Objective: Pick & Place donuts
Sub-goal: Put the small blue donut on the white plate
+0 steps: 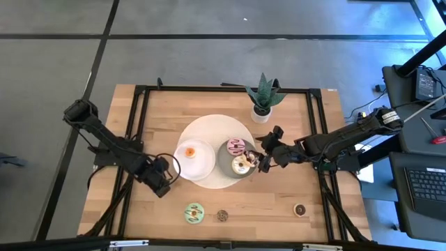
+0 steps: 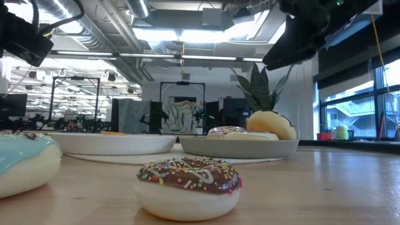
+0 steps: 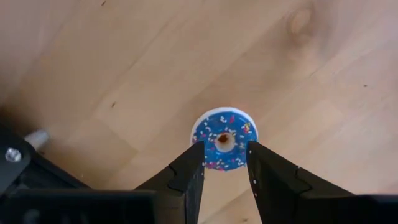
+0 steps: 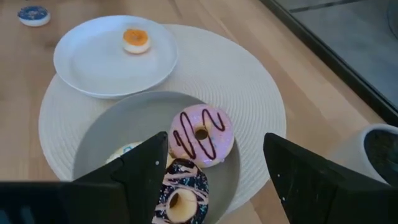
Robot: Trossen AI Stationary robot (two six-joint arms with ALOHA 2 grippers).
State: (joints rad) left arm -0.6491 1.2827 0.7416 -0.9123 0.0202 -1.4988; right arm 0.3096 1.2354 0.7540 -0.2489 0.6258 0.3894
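My left gripper (image 3: 225, 163) is open and hovers over a blue sprinkled donut (image 3: 224, 147) lying flat on the wood, one finger to each side of it. From above, the gripper (image 1: 162, 185) hides that donut. My right gripper (image 4: 214, 138) is open wide over the grey plate (image 4: 99, 146), which holds a pink donut with chocolate stripes (image 4: 201, 135), a dark donut with pink drizzle (image 4: 180, 198) and a cream donut (image 1: 242, 164). An orange donut (image 4: 135, 38) lies on the white plate (image 4: 93, 68). A green donut (image 1: 194, 213) and two small chocolate donuts (image 1: 222, 215) (image 1: 300, 208) rest near the table's near edge.
Both plates sit on a round pale placemat (image 1: 216, 125) at the table's middle. A potted plant (image 1: 263, 97) stands by the far edge, close to my right arm. Black frame rails (image 1: 136, 125) run along the table's left and right sides. Bare wood lies between the placemat and the near-edge donuts.
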